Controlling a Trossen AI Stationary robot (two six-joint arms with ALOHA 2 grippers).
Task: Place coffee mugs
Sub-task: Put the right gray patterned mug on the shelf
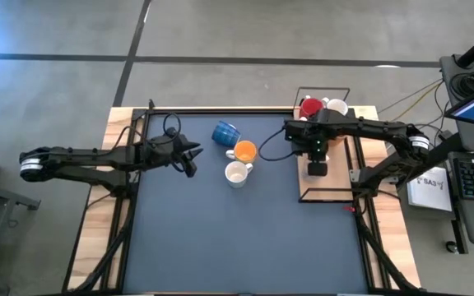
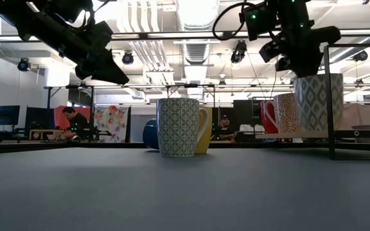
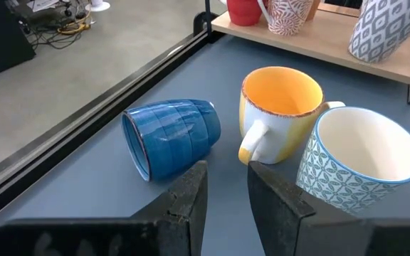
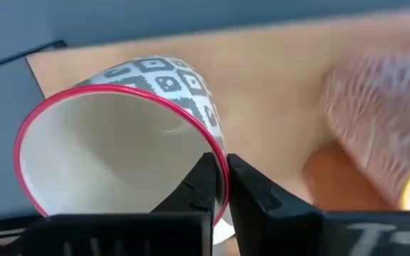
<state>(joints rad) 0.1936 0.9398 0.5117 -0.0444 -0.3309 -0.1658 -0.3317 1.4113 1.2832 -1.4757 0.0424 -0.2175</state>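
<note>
Nearest the low camera stands a white mug (image 2: 178,127) with a green lattice print, upright on the dark mat (image 1: 245,238); open mat lies all around its front. Left gripper (image 1: 189,158) hovers above the mat, fingers narrowly parted, holding nothing. Just beside it a blue mug (image 3: 171,135) lies tipped on its side, near an upright orange mug (image 3: 280,114). Right gripper (image 4: 218,186) pinches the red rim of a grey-diamond mug (image 4: 119,135), tilted, over the wooden tray (image 1: 329,187). No writing is readable.
</note>
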